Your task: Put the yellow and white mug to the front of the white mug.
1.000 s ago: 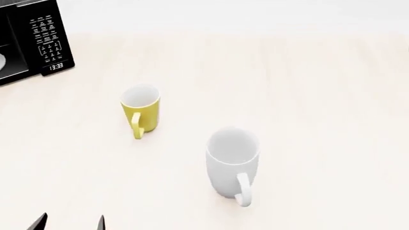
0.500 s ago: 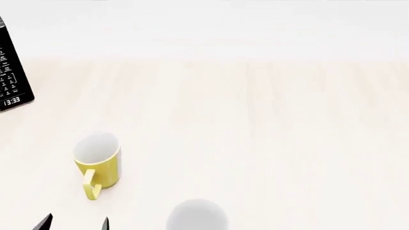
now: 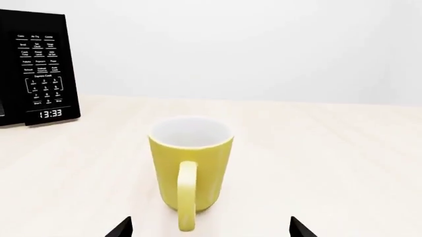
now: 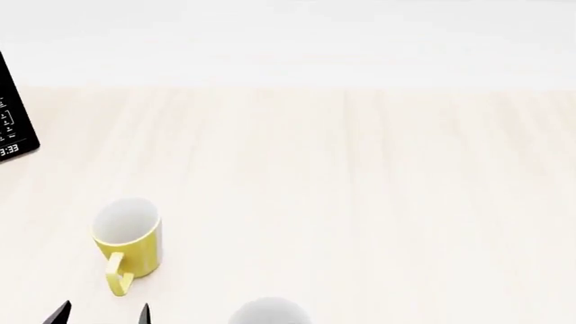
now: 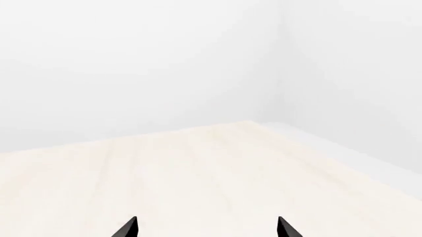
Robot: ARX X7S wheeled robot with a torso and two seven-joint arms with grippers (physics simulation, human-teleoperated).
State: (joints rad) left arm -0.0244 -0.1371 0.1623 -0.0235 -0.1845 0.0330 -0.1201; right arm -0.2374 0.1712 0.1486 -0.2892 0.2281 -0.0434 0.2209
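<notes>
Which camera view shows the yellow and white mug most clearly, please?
The left wrist view: the yellow and white mug stands centred and whole, its handle facing the camera. The head view shows it smaller, from above, near the left pincer. The right wrist view shows no mug.

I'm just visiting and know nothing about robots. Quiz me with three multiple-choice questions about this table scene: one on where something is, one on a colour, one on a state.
1. Where does the black microwave oven stand in the head view?
A. far left edge
B. centre
C. far right

2. What colour is the loop handle of the small yellow and white mug?
A. white
B. yellow
C. black

3. How does the left gripper stand?
A. shut on the mug
B. open, apart from the mug
C. lifting the mug

Answers:
1 A, it is cut off at the left border.
2 B, the left wrist view shows a yellow handle facing the camera.
3 B, its two black fingertips sit wide apart with the mug resting on the pale wooden table.
</notes>
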